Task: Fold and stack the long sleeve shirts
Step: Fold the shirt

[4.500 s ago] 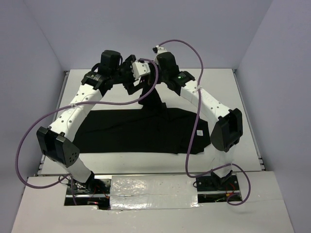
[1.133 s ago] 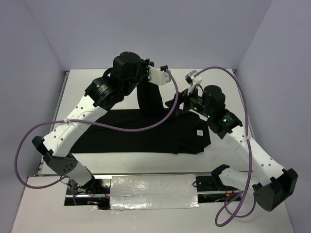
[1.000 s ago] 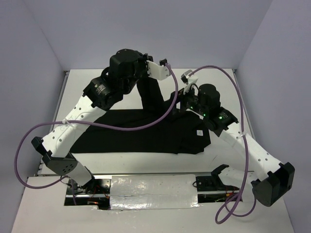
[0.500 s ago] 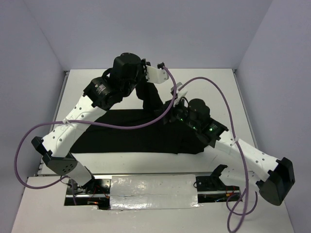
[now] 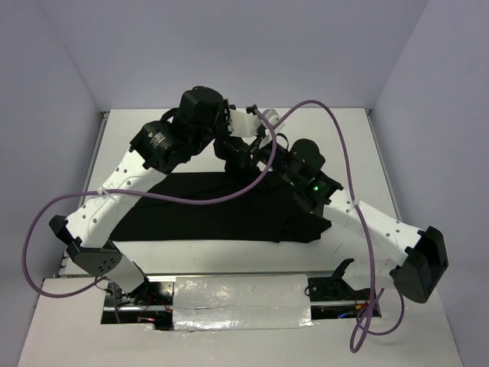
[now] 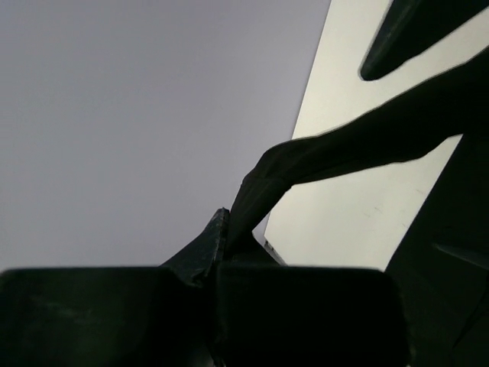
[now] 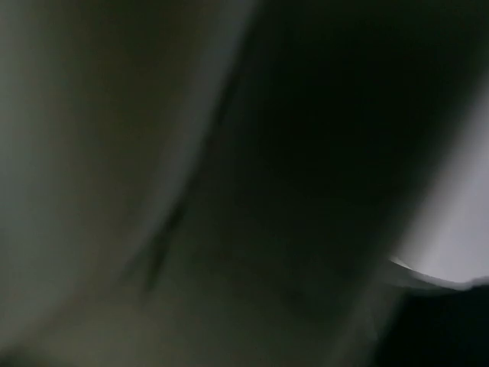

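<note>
1. Pinching black cloth between closed fingers, the left gripper hangs over the far middle of the table. Its wrist view shows the fabric clamped right at the fingertips.
2. That cloth belongs to the black shirt, which lies spread flat across the middle of the table. One strip of it rises off the surface to the left gripper.
3. Now the right gripper: it sits just beside the left one, on its right, close against that raised strip.
4. Its fingers? They stand partly open, but I cannot tell whether they grip anything. From above they are lost against the black cloth, and the wrist view is only dark blur.
5. The right arm crosses above the shirt's right-hand end, and a purple cable loops over the shirt's left part.
</note>
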Tool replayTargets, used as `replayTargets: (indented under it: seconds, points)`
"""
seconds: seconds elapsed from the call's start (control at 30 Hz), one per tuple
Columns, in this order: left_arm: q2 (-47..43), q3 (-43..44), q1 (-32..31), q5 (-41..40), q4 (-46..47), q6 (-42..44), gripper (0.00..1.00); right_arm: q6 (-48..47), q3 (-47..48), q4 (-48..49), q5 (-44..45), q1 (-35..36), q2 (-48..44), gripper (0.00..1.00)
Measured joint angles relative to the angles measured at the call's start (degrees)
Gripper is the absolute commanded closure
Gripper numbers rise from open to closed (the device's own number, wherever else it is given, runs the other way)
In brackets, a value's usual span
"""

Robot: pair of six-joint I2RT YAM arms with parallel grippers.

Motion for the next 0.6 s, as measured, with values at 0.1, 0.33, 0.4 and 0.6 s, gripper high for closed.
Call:
replayTargets:
  seconds: [0.1, 0.33, 0.4, 0.6]
  points:
    - [0.0, 0.48, 0.22, 0.17, -1.6, -1.25, 1.0, -0.07, 0.0, 3.1, -0.39, 0.0, 2.4, 0.29]
    - [0.02, 2.03, 0.57, 1.01, -3.89, -4.46, 1.0, -0.13, 1.46, 12.07, -0.07, 0.02, 7.06, 0.41]
    - [0.02, 2.03, 0.96, 0.94, -4.26, -5.55, 1.0, -0.07, 2.19, 13.7, -0.37, -0.15, 8.57, 0.44]
    - [0.02, 1.9, 1.62, 0.79, -5.14, -7.15, 1.0, 2.16, 1.4, 19.69, -1.44, -0.83, 10.88, 0.39]
